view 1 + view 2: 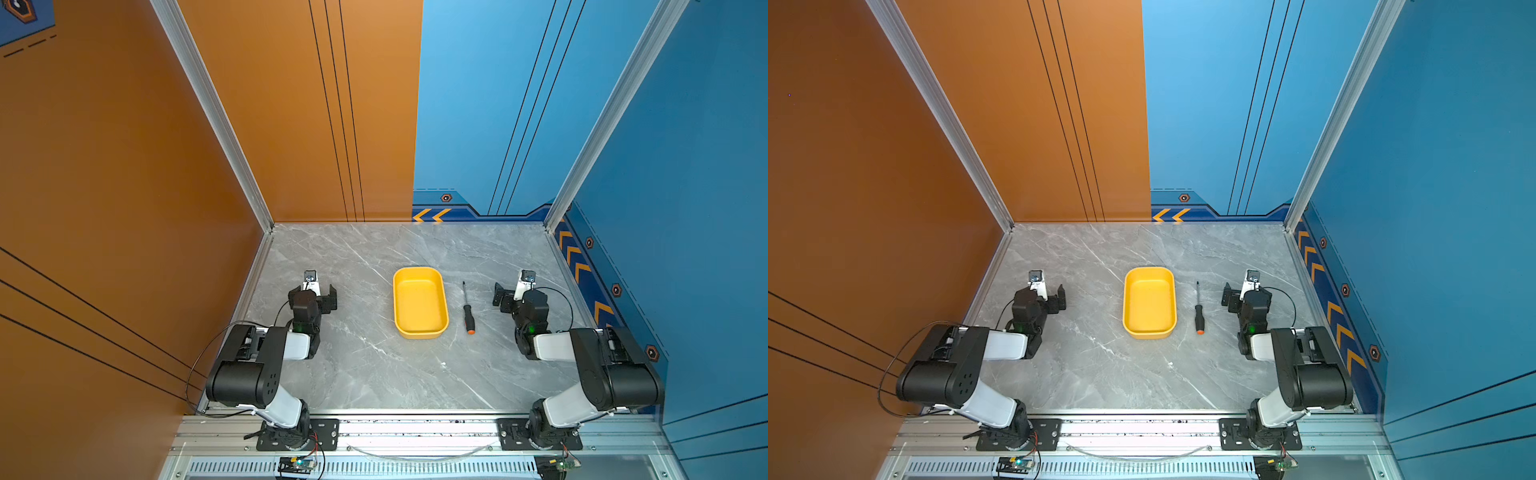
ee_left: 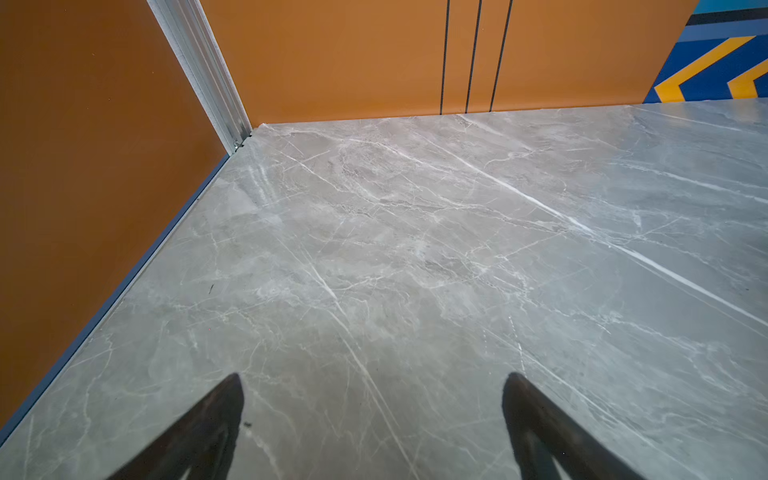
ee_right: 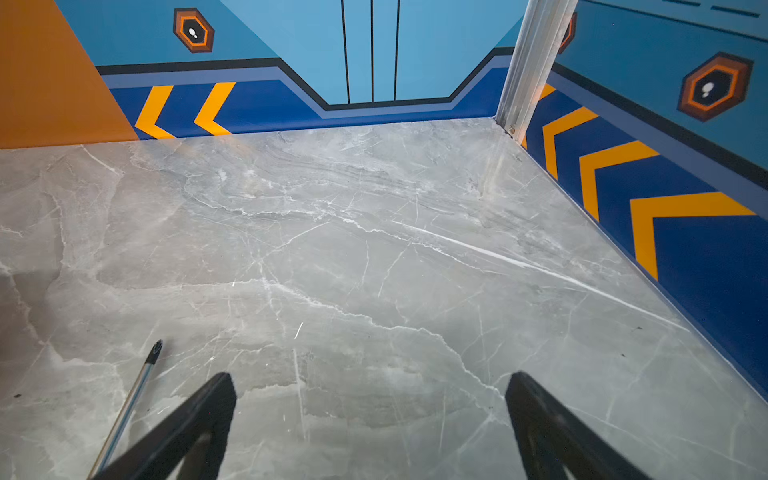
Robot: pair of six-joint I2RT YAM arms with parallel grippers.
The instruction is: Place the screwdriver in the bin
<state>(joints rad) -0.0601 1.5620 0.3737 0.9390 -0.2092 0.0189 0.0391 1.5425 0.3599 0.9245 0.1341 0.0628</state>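
Observation:
The yellow bin (image 1: pixel 422 333) (image 1: pixel 1149 333) lies empty at the middle of the marble table in both top views. Just to its right lies the screwdriver (image 1: pixel 467 309) (image 1: pixel 1199 312), flat on the table, thin shaft pointing away and its orange-red cap toward the front. My right gripper (image 1: pixel 513 293) (image 1: pixel 1237 296) (image 3: pixel 370 376) hovers open to the right of the screwdriver, with nothing between its fingers. The right wrist view catches only the screwdriver's shaft tip (image 3: pixel 139 390), outside the jaws. My left gripper (image 1: pixel 319 291) (image 1: pixel 1050 296) (image 2: pixel 374 378) stands open and empty to the left of the bin.
Orange walls close the table (image 1: pixel 374 374) at the left and back left, blue walls at the back right and right. Both arm bases sit on the metal rail (image 1: pixel 415 428) along the front edge.

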